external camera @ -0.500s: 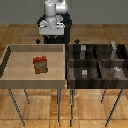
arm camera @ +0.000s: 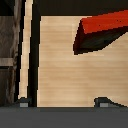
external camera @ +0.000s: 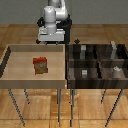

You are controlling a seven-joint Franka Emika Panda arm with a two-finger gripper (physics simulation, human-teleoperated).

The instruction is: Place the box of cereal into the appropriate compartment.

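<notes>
The box of cereal, a small red carton with a tan-orange front, stands on the floor of the light-wood tray. In the wrist view the box of cereal shows as a red slab over the tray floor, some way ahead of the fingertips. My gripper is open, empty and clear of the box. In the exterior view the gripper hangs over the tray's back edge. The compartment is a far-right cell of the dark brown four-cell bin.
Small grey blocks sit in the bin's cells, one in a cell nearer the tray. The dark bin wall adjoins the tray's side wall. Both containers stand on thin-legged frames over a wooden floor.
</notes>
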